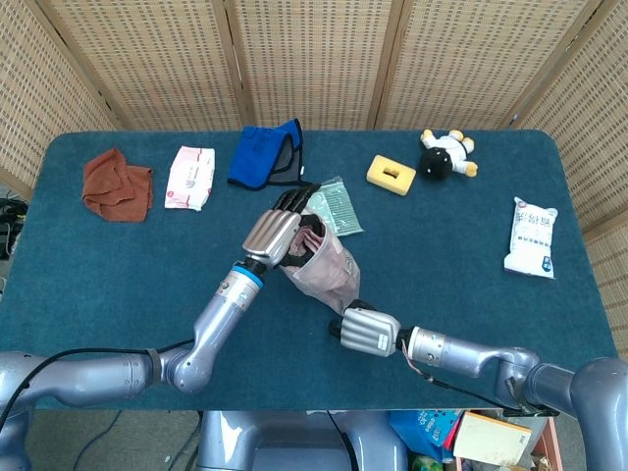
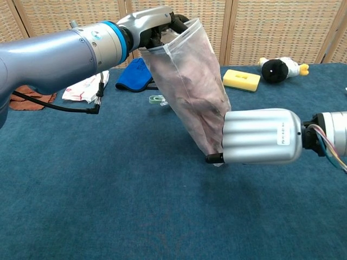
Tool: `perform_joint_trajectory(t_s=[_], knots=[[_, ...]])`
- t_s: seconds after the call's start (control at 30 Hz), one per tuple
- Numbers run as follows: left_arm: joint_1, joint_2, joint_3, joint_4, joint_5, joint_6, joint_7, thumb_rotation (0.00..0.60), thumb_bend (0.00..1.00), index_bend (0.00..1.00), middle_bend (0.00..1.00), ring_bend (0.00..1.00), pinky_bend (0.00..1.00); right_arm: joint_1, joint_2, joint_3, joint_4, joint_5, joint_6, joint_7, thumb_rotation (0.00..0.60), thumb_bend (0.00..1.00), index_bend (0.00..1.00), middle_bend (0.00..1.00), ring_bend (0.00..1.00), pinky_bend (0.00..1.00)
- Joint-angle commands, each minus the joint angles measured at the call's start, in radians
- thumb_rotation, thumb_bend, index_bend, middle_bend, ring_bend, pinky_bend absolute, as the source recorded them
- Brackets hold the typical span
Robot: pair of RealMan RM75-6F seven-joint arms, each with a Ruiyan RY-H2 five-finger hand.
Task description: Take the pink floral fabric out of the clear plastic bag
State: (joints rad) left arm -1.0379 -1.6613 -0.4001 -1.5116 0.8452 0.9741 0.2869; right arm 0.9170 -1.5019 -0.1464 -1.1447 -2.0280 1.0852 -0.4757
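bag (image 2: 190, 81) lifted between both robot hands

Head view looks steeply down from above the near edge of the blue table (image 1: 88, 285), taking in the whole top to the wicker screen (image 1: 314, 59) behind; arms enter from the bottom of frame; far enough that objects read small. Chest view sits lower, well above table height, facing obliquely down across the cloth toward the same screen; very close, so the right hand (image 2: 260, 136) and left forearm fill much of it. Both views share the table centre with the clear plastic bag (image 2: 190, 81), the yellow block (image 1: 391, 175) and the black-and-white toy (image 1: 446, 155).
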Motion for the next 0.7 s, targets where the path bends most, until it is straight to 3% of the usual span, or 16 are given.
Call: perform_joint_trajectory(t_s=[0.03, 0.47, 0.7], knots=[[-0.001, 0.000, 0.001, 0.001, -0.002, 0.000, -0.001, 0.600, 0.67, 0.76, 0.00, 0.00, 0.00, -0.002, -0.010, 0.013, -0.003, 0.015, -0.015, -0.010, 0.600, 0.29, 0.34, 0.91, 0.93, 1.00], [0.005, -0.002, 0.012, 0.011, -0.008, -0.011, -0.029, 0.600, 0.67, 0.76, 0.00, 0.00, 0.00, -0.011, -0.061, 0.038, 0.054, 0.074, -0.089, -0.057, 0.600, 0.29, 0.35, 0.91, 0.93, 1.00], [0.003, -0.009, 0.014, 0.025, 0.001, -0.014, -0.041, 0.600, 0.67, 0.76, 0.00, 0.00, 0.00, -0.014, -0.088, 0.023, 0.084, 0.069, -0.087, -0.046, 0.600, 0.29, 0.35, 0.91, 0.93, 1.00]])
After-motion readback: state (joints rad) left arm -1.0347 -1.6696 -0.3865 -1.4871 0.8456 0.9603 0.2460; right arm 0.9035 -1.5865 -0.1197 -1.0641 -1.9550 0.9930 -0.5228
